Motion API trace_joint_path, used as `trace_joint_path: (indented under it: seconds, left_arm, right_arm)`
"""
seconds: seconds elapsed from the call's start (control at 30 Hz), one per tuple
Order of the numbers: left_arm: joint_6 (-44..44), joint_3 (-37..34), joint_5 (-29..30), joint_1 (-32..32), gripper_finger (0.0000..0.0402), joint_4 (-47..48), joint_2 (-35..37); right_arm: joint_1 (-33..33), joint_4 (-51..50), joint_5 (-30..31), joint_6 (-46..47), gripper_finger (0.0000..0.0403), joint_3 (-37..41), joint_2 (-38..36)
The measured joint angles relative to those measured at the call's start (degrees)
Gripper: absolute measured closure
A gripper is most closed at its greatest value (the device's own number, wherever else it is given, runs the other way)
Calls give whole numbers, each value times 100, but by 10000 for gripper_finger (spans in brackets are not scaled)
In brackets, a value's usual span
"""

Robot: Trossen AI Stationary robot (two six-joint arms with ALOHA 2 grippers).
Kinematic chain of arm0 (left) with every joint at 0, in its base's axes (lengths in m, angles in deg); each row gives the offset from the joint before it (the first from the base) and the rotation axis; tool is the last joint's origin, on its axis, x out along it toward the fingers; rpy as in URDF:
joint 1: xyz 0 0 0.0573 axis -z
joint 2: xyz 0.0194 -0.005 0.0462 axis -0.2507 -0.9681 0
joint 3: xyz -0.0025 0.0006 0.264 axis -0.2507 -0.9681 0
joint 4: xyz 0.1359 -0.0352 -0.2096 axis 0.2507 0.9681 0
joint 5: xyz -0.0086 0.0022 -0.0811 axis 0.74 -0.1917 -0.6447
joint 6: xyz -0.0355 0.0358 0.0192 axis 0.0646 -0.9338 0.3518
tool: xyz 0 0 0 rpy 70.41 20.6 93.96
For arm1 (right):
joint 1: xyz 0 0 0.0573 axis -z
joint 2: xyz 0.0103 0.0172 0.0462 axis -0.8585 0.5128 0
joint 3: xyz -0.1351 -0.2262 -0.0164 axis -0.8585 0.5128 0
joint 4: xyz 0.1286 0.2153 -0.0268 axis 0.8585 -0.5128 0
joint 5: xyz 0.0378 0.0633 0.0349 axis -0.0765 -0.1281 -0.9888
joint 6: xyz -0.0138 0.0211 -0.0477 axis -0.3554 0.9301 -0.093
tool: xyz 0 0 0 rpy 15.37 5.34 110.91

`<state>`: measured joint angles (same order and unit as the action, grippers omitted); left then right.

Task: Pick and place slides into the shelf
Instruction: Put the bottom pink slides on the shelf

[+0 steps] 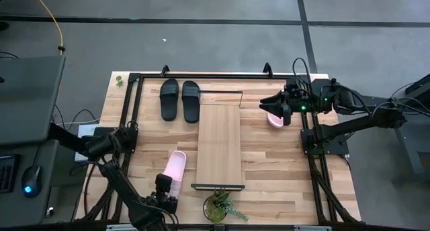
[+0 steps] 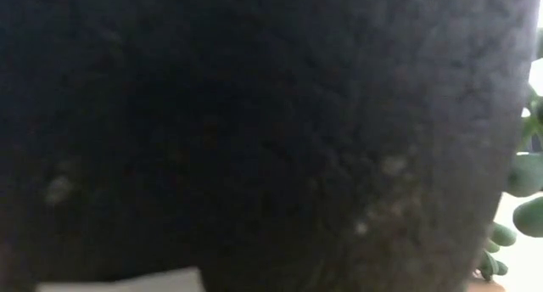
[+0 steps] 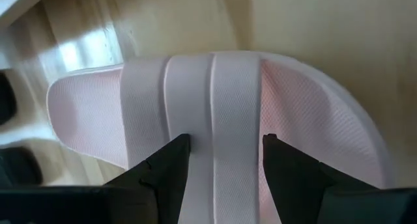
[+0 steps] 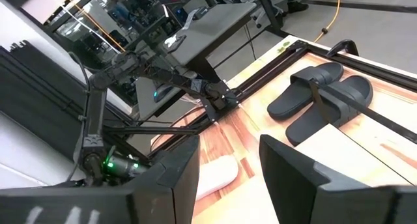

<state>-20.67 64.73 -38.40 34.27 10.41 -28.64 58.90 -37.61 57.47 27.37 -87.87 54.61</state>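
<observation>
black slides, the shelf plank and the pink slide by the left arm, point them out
black slides (image 1: 180,100), high view, the seam between the pair
shelf (image 1: 219,140), high view, mid plank
pink slide (image 3: 215,107), left wrist view, strap

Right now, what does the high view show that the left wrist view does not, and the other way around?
Only the high view shows the whole shelf, the whole black pair of slides, the potted plant and the right gripper over the second pink slide. Only the left wrist view shows the left gripper open, straddling the strap. Both show the pink slide on the table.
</observation>
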Motion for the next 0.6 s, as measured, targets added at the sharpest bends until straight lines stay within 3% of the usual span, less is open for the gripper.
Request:
trace_joint_path:
  seconds: [0.43,0.6]
  left_arm:
    - [449,-300,102,-321,223,49,0]
    - [449,-300,97,-314,269,52,0]
  right_arm:
    - [-2,-13,4,-1,252,0,1]
    - [0,-18,15,0,252,0,0]
